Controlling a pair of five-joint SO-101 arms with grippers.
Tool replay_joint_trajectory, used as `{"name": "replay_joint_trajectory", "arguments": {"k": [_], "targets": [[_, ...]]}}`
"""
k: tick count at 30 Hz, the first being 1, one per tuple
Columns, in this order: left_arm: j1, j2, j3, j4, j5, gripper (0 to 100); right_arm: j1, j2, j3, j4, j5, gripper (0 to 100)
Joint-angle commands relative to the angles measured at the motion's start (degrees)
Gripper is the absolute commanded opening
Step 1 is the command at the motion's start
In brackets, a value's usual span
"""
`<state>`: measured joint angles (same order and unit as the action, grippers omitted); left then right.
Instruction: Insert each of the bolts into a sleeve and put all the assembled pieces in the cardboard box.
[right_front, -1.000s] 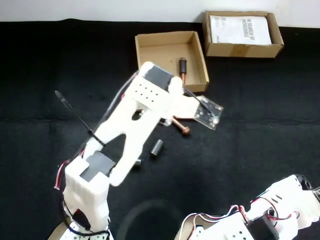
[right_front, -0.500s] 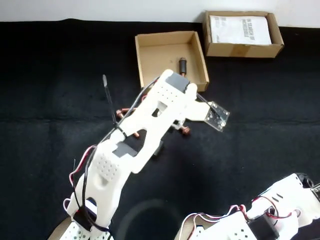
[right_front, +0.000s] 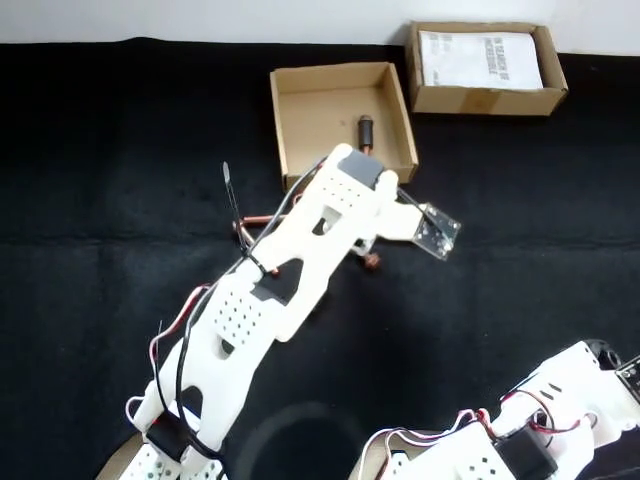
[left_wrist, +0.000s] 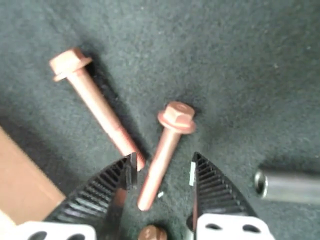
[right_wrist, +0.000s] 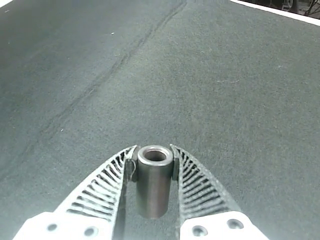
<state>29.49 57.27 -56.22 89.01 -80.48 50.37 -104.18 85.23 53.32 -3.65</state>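
1. Two white arms stand at a black surface (right_front: 100, 150). The left arm (right_front: 300, 240) stretches from the near edge toward the cardboard box (right_front: 283, 130), and the right arm (right_front: 540, 420) sits low at the near right corner.
2. The left claw (left_wrist: 162, 172) is spread open just above the surface. Its ribbed fingers (left_wrist: 112, 187) sit on either side of the shaft of a copper bolt (left_wrist: 164, 150). That bolt lies flat, its hex head pointing away from the claw. Whether either finger touches it cannot be told.
3. A second bolt (left_wrist: 95, 105) lies flat beside the first, and the two form a V. Its threaded end lies by one fingertip.
4. The head of a third bolt (left_wrist: 151, 233) peeks out between the finger bases.
5. A loose sleeve (left_wrist: 287, 186) lies on its side near the other finger, apart from the bolts.
6. The right claw (right_wrist: 154, 162) is clamped on a dark sleeve (right_wrist: 152, 192), its open bore facing the wrist camera above bare surface.
7. One assembled piece (right_front: 366, 132) lies inside the cardboard box, near its right wall.
8. A second box (right_front: 485, 98) holding a printed sheet stands at the far right.
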Motion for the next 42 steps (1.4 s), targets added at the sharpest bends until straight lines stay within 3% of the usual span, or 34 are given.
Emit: {"name": "replay_joint_trajectory", "arguments": {"k": [1,12,14,17,28,32,38,42], "targets": [[1.36,1.01,-3.74,0.09,-4.04,18,-0.31,-0.84,-0.13,-1.1,0.53,0.6],[4.88,2.68,-4.09,4.22,-3.96,18,-0.31,-0.84,-0.13,-1.1,0.44,0.6],[4.88,2.68,-4.0,4.22,-3.96,14,-0.31,-0.84,-0.13,-1.19,0.44,0.6],[4.35,3.21,-3.12,3.87,-4.13,1,-0.31,-0.84,-0.22,-1.27,0.44,0.6],[-0.13,4.53,-2.51,4.22,-3.43,1,0.48,-0.84,-0.13,-5.49,0.26,0.6],[0.31,-0.13,-4.53,5.01,8.97,1,-0.31,-0.84,-0.13,-5.49,0.09,0.6],[-0.92,-7.87,-13.58,5.01,34.2,1,-7.78,-0.84,-0.48,-5.49,-0.09,0.6],[-3.03,-11.56,-17.54,5.01,46.33,1,-12.7,-0.84,-0.75,-5.41,-3.78,0.6]]}}
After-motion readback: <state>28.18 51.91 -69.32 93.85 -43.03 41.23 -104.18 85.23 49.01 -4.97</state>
